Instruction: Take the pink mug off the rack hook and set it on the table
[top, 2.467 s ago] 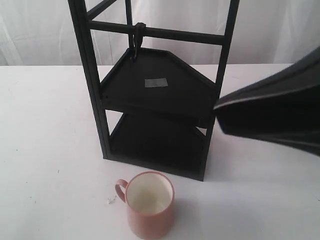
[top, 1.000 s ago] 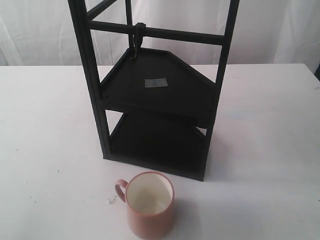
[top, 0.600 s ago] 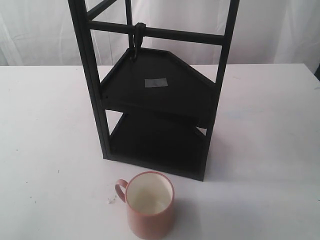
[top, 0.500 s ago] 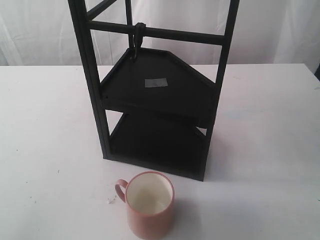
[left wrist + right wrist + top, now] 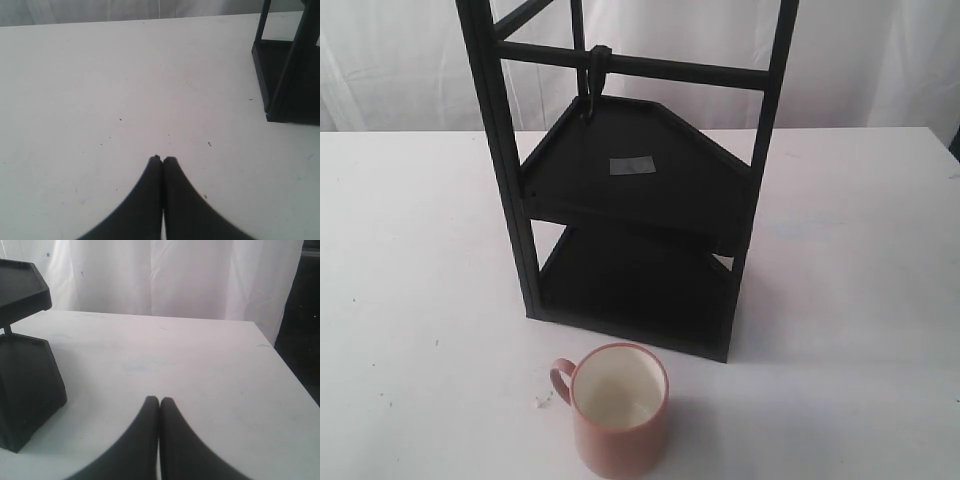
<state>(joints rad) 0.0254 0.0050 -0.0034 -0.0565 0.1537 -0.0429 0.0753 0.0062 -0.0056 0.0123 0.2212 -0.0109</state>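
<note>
While both arms hover low over bare tabletop, the pink mug [image 5: 618,408] stands upright on the table [image 5: 410,250], on the near side of the rack [image 5: 505,170]. It is close in front of the lower shelf [image 5: 630,285] but apart from it. Its mouth faces up with the cream inside showing, and its loop handle points left. A tiny pale speck [image 5: 542,401] lies on the table just beside the handle.

The rack hook [image 5: 595,85] hangs bare from the crossbar [image 5: 680,70], towards the left of the frame, above the far corner of the upper shelf [image 5: 670,190]. A small grey patch [image 5: 632,166] sits on that shelf.

The left gripper [image 5: 162,159] has its two dark fingers [image 5: 150,180] pressed tip to tip, gripping nothing, above speckled table on the rack's left side. The right gripper [image 5: 159,400] is closed the same way, also empty, above the table to the rack's right, with a white curtain [image 5: 175,275] at the far edge.
</note>
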